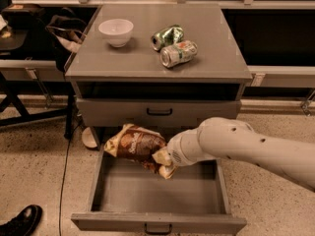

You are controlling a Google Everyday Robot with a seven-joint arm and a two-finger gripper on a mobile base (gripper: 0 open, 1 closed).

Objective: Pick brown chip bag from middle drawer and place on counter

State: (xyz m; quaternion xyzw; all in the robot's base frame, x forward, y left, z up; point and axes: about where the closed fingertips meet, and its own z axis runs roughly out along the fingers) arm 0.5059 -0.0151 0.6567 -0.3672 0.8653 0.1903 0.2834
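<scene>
gripper point(166, 162) is clamping the right end of the brown chip bag point(133, 145), holding it in the air over the middle drawer point(162, 193) floor. bag's long axis is running leftward from the claw. counter point(142, 65) is sitting above and behind, its front strip looking free, judging by the bowl point(116, 31) and cans point(178, 53).

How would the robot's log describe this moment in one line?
gripper: holding brown chip bag | bag: above open middle drawer | counter: bag not yet placed
</scene>
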